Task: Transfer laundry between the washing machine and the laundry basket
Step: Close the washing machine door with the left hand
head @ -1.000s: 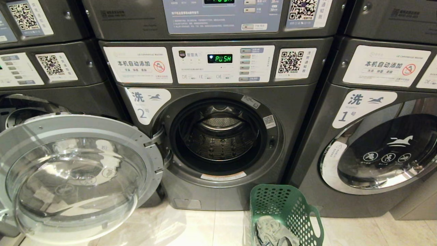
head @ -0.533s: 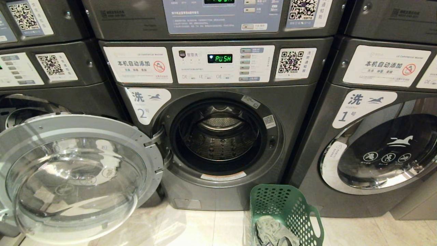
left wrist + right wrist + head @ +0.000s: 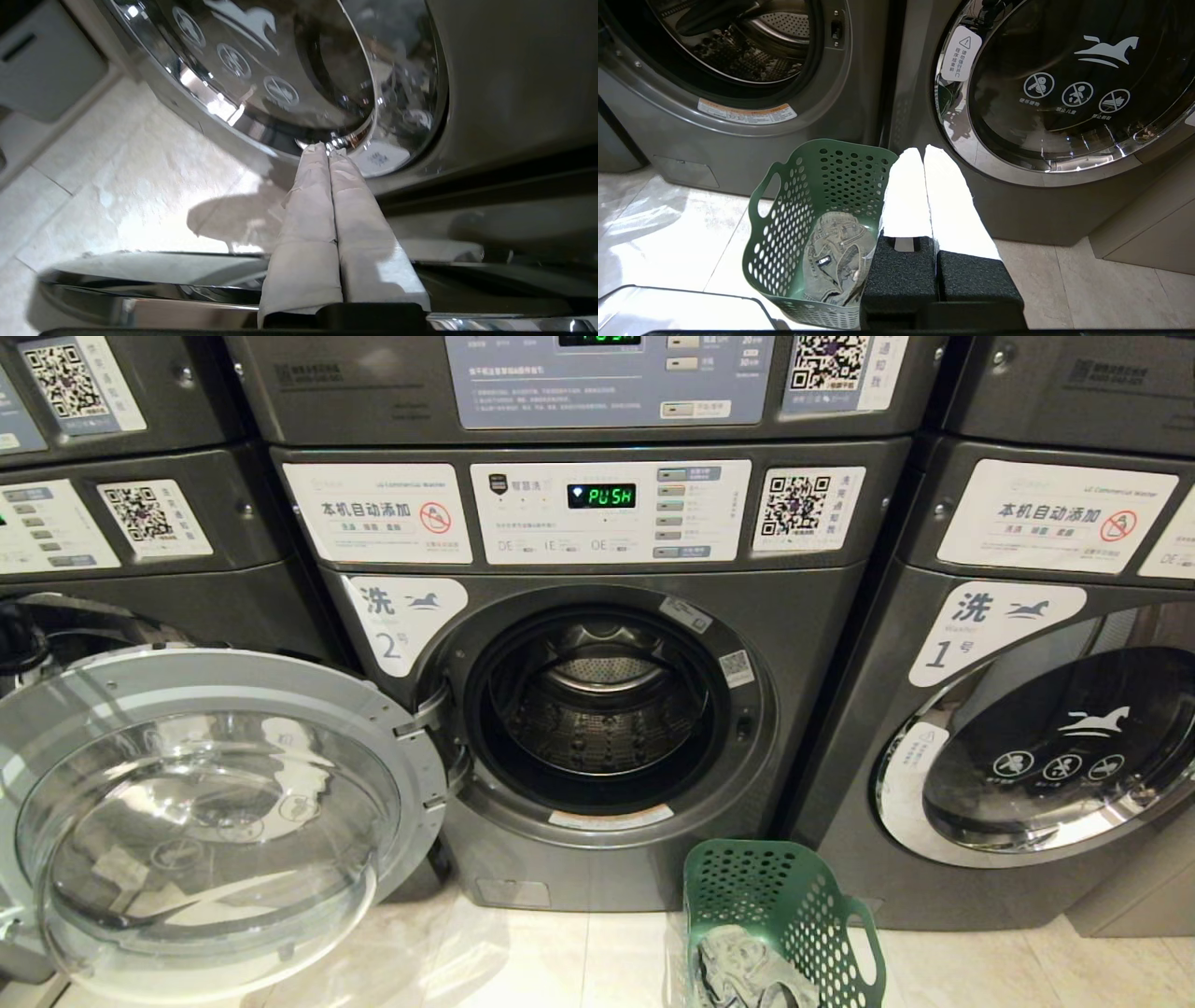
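Laundry [image 3: 836, 254] lies bunched at the bottom of the laundry basket [image 3: 780, 896], on the floor right of the open washing machine [image 3: 607, 709] — nearer the right gripper [image 3: 923, 154], fingers pressed together, empty; left gripper [image 3: 327, 149], likewise closed, hangs by the swung-out door [image 3: 205, 812] — farther off

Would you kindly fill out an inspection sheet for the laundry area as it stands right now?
Surface: pale tiled floor, glossy with reflections.
Job's things: washing machine marked 2, its door swung wide open, drum looks empty; laundry basket on the floor in front, laundry lying inside it.
Clutter: nothing seen.
Grippers: left gripper shut, empty, beyond the open door's rim, near the neighbouring machine's chrome door; right gripper shut, empty, above the basket's rim.
Cables: nothing seen.
Surroundings: closed machine marked 1 to the right, another machine left, more units stacked above.
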### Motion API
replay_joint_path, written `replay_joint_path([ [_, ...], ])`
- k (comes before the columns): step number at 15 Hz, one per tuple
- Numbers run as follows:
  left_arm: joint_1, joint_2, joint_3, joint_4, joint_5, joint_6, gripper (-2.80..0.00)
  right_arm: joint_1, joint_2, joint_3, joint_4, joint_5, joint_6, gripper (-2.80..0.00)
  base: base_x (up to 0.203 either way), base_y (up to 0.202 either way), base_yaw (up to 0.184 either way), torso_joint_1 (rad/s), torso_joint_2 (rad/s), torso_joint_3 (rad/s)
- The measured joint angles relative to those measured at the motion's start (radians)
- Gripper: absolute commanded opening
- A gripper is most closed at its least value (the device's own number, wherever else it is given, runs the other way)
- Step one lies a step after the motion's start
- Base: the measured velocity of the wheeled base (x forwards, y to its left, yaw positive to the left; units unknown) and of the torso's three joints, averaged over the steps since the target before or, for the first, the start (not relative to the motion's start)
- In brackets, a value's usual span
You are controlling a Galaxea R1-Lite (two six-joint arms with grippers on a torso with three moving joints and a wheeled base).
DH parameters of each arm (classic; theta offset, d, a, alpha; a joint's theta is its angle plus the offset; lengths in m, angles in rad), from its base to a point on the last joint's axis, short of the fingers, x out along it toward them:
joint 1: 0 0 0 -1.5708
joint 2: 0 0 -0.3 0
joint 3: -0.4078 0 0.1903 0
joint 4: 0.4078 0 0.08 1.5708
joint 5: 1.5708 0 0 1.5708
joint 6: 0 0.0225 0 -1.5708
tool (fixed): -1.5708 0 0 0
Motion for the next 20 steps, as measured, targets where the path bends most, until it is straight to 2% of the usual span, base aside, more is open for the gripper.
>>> replay_joint_path([
  [5, -0.03, 0.017, -0.001, 0.05, -0.014, -0.014, -2.8, 0.0, 0.0, 0.0, 0.0, 0.0, 0.0, -2.8, 0.0, 0.0, 0.0, 0.0, 0.0, 0.0],
  [10, -0.034, 0.018, 0.0, 0.078, -0.023, -0.014, -2.8, 0.0, 0.0, 0.0, 0.0, 0.0, 0.0, -2.8, 0.0, 0.0, 0.0, 0.0, 0.0, 0.0],
  [14, -0.034, -0.003, 0.008, 0.145, -0.024, -0.015, -2.8, 0.0, 0.0, 0.0, 0.0, 0.0, 0.0, -2.8, 0.0, 0.0, 0.0, 0.0, 0.0, 0.0],
  [20, -0.033, -0.128, 0.168, 0.163, -0.026, -0.014, -2.8, 0.0, 0.0, 0.0, 0.0, 0.0, 0.0, -2.8, 0.0, 0.0, 0.0, 0.0, 0.0, 0.0],
])
